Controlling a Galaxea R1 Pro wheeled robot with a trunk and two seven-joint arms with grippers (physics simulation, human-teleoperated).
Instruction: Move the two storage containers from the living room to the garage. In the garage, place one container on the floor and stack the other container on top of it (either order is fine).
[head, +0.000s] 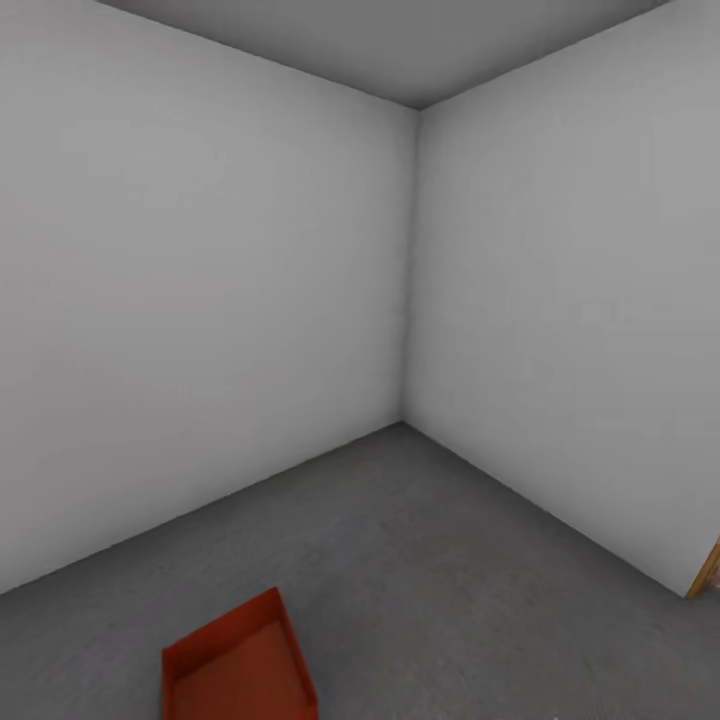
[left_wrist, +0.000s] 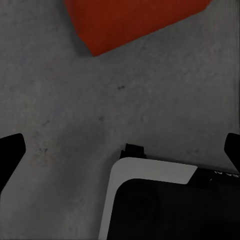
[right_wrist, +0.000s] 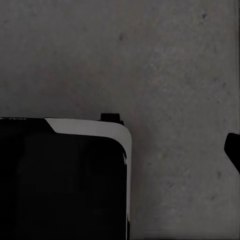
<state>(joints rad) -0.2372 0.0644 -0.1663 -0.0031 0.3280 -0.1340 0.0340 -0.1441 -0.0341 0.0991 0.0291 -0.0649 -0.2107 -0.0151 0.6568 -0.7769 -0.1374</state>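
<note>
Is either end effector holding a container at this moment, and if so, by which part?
Nothing is held. The left end effector is open over bare floor, with a storage container lying apart on the concrete. The right one is open too.

Two plain white walls (head: 200, 300) meet in a corner under a grey ceiling (head: 400, 40). The floor (head: 450, 580) is dark grey mottled concrete.

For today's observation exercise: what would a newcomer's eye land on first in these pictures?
The red-orange box stands out first, sitting open-topped on the dark grey concrete floor near the lower edge of the head view. Next come the bare white walls meeting in a corner behind it. A corner of the box also shows in the left wrist view, beyond the spread fingers.
</note>
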